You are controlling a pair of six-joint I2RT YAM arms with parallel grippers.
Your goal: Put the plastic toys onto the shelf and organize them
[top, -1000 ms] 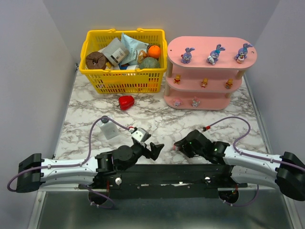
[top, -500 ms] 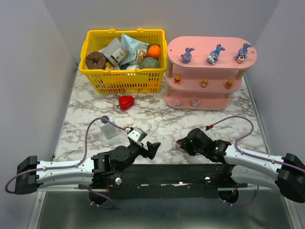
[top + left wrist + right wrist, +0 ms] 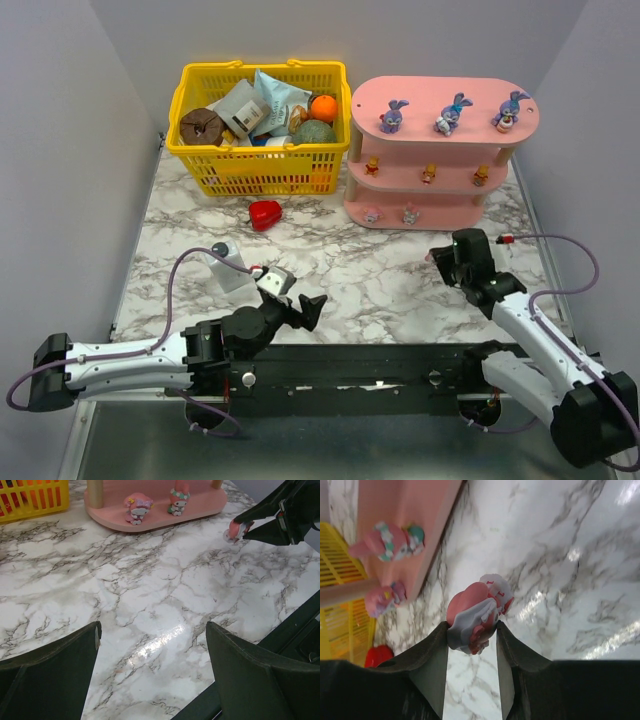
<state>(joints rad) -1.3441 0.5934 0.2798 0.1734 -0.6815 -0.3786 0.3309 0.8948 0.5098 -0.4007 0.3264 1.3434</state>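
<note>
R arm (image 3: 522,322) swung toward shelf (image 3: 440,214), R fingers (image 3: 429,660) pinching pink-white toy (image 3: 475,612); L fingers (image 3: 55,667) spread.

White marble-veined bench (image 3: 390,285), glossy, light glare (image 3: 159,643) near front. Plain pale grey walls (image 3: 60,140) close on three sides. Dull metal ledge (image 3: 340,445) along near edge.

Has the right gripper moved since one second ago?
Yes. The right gripper, shut on a pink-white toy, has swung rightward and farther out, ending closer to the pink shelf.
</note>
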